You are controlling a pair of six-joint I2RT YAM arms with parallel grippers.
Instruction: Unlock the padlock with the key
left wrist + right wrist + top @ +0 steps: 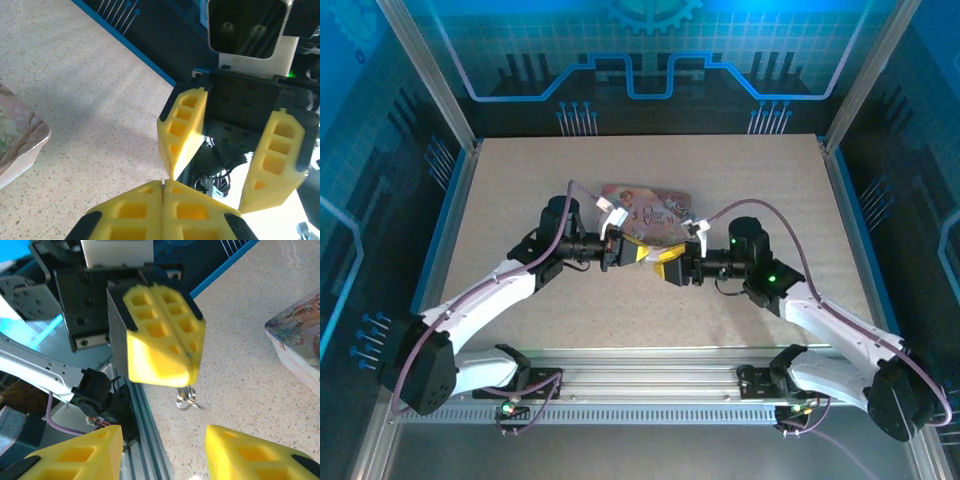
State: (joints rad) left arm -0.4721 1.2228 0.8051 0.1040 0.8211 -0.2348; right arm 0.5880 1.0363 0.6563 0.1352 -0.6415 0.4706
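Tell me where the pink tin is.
Top view: the pink tin lies mid-table, just beyond the left gripper and right gripper, which face each other before it.

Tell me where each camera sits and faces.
Top external: above, behind the bases, looking down on speckled table, pink illustrated tin, left gripper, right gripper.
Left wrist: on its arm, facing the open right gripper; own shut yellow fingers below.
Right wrist: facing the shut left gripper, apparently pinching a tiny silvery key; own fingers below.
Shared: both wrists see the tin.
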